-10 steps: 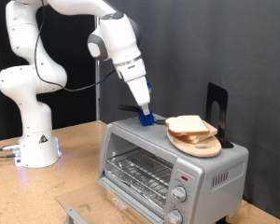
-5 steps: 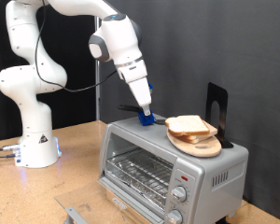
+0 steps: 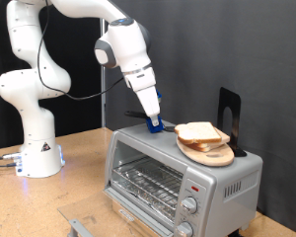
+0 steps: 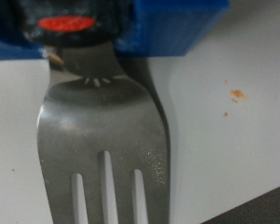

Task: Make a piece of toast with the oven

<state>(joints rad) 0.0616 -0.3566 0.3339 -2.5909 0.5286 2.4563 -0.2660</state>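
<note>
I have the hand [image 3: 155, 122] low over the top of the oven [image 3: 178, 176], toward the exterior view's left end of its roof, and its blue fingers are open at the handle of a metal fork [image 4: 103, 140]; the wrist view shows the tines running out from between the blue pads over the pale oven top. The piece of toast [image 3: 200, 132] lies on the round wooden plate [image 3: 209, 153] on the oven's roof, just beside the hand on the exterior view's right, stacked with other slices. The oven door looks open, with the wire rack bare inside. To do this step well, I judge the fork must stay nearly flat and low so the tines slide under the top slice rather than stab it or push the plate. Soft bread will fold if lifted by an edge, so the tines should reach well under its middle. I cannot tell whether the tines touch the roof.
</note>
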